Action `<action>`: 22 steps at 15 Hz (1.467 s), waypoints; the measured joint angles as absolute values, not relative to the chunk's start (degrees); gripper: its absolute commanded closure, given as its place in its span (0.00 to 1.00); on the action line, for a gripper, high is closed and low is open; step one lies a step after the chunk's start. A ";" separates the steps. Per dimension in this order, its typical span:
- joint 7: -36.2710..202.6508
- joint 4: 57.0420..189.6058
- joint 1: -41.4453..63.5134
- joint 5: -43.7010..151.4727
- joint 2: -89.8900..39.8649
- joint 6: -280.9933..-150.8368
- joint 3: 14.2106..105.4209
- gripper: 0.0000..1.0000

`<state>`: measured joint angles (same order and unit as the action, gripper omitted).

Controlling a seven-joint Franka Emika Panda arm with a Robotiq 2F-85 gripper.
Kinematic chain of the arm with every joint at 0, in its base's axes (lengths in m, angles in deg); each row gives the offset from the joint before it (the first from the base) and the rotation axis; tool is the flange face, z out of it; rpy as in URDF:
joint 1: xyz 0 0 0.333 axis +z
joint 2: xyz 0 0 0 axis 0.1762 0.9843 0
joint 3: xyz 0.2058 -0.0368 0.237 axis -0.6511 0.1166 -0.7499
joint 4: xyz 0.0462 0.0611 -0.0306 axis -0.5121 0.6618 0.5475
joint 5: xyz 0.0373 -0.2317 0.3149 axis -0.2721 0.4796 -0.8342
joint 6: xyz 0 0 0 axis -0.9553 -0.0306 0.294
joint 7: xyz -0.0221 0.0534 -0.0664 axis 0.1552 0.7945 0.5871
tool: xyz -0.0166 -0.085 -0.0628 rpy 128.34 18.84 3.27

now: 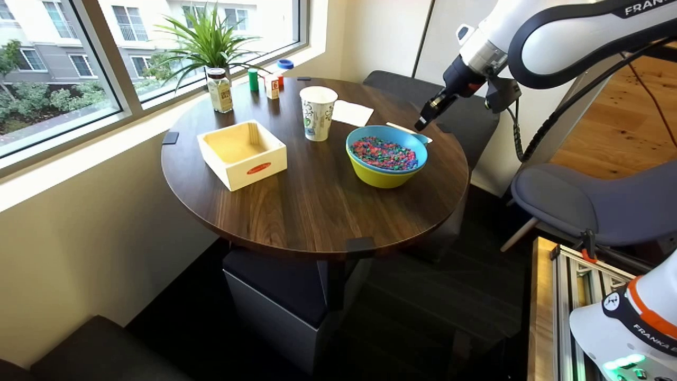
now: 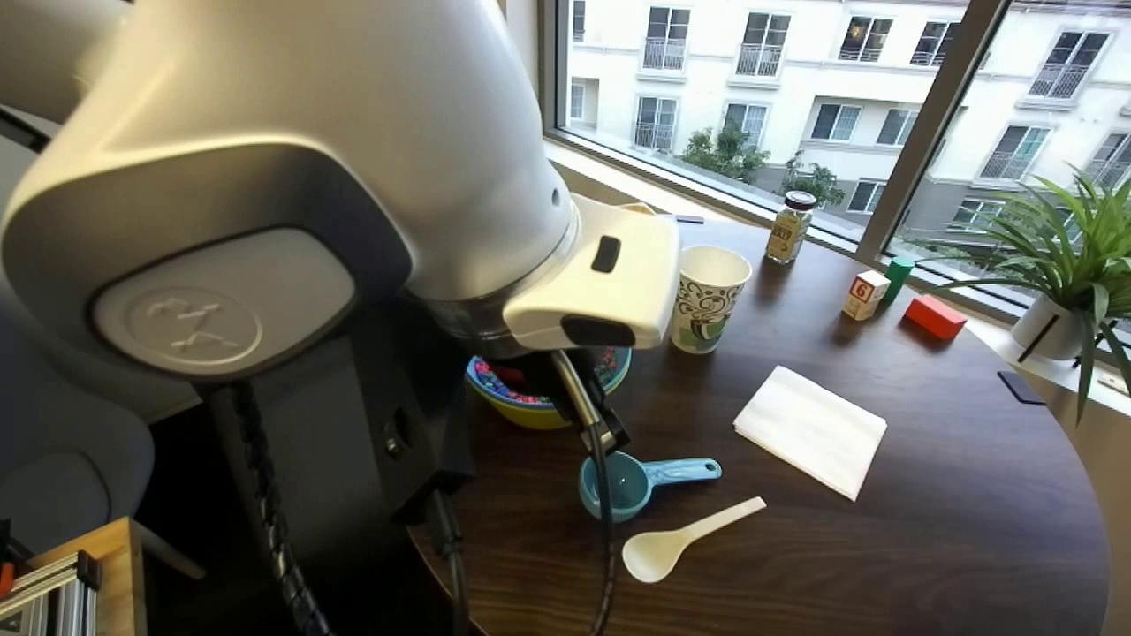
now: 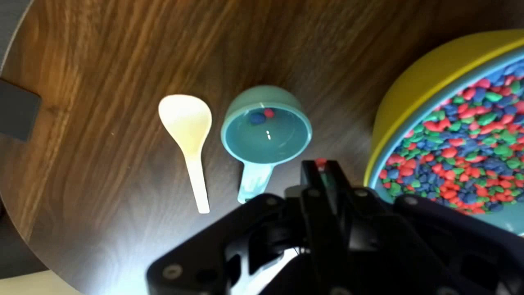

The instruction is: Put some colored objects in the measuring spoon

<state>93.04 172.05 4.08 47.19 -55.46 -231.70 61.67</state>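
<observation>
The colored objects are a heap of tiny red, blue and green pieces (image 3: 462, 151) in a blue bowl nested in a yellow-green bowl; they also show in an exterior view (image 1: 383, 153). The measuring spoon is a light-blue round scoop (image 3: 266, 135) with a short handle, also in an exterior view (image 2: 623, 486). It lies on the table beside the bowls, with a blue and a red piece inside. My gripper (image 3: 321, 167) is shut on a red piece (image 3: 321, 162), with something green behind it. It is above the table, between the measuring spoon's handle and the bowls.
A white spoon (image 3: 190, 135) lies beside the measuring spoon. The yellow-green bowl's rim (image 3: 380, 143) is close to my gripper. A paper cup (image 1: 317, 114), a napkin (image 2: 808, 428), a wooden box (image 1: 259, 159), a jar (image 1: 219, 90) and small blocks stand around the table.
</observation>
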 measured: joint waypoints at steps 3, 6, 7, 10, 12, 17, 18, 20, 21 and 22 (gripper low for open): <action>93.04 173.10 3.35 47.36 -55.42 -231.70 62.37 0.98; 93.04 173.49 2.77 47.56 -55.35 -231.74 62.74 0.98; 93.04 173.50 2.70 47.56 -55.26 -231.82 62.87 0.98; 93.04 173.50 2.69 47.56 -54.87 -232.85 63.14 0.98; 93.04 173.50 2.70 47.56 -54.47 -234.00 63.17 0.98; 93.06 173.50 2.81 47.53 -52.92 -237.25 63.17 0.98; 93.06 173.48 2.92 47.52 -52.60 -237.66 63.17 0.98; 93.06 173.42 3.20 47.52 -52.01 -238.21 63.16 0.72; 93.06 173.40 3.33 47.52 -51.75 -238.50 63.16 0.67; 93.06 173.39 3.44 47.52 -51.54 -238.66 63.16 0.60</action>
<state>93.06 173.39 3.44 47.52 -51.54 -238.66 63.16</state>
